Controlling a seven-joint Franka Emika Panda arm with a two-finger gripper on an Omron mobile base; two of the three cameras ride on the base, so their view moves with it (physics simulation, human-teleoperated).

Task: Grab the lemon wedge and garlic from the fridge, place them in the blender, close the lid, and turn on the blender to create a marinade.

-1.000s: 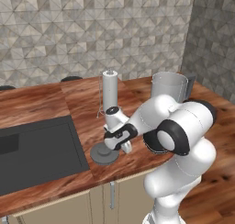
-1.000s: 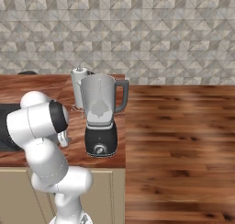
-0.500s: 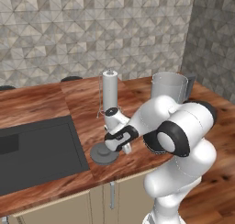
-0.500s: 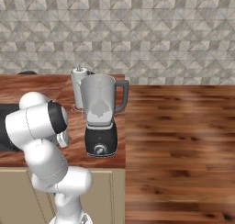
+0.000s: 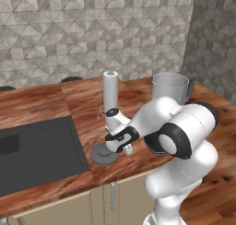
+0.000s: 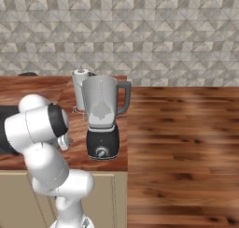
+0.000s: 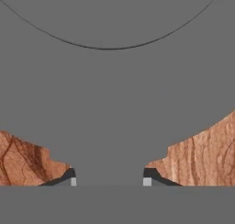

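Note:
The dark-grey round lid point(image 5: 102, 156) lies flat on the wooden counter point(image 5: 55, 104), left of the arm. My gripper point(image 5: 116, 146) reaches down onto the lid's right edge. In the hand view the lid point(image 7: 114, 103) spreads across the picture, and its short side tab runs down between my gripper point(image 7: 109, 178) tips, which touch the tab on both sides. The blender point(image 6: 103, 117) stands at the counter's right end, its clear jar point(image 5: 169, 86) uncovered. The blade inside shows through the jar. The lemon wedge, garlic and fridge are out of view.
A white paper-towel roll point(image 5: 110, 91) on a wire stand stands just behind the lid. A black cooktop point(image 5: 37, 150) is set into the counter on the left. The counter's front edge runs close below the lid, and wooden floor point(image 6: 186, 152) lies to the right.

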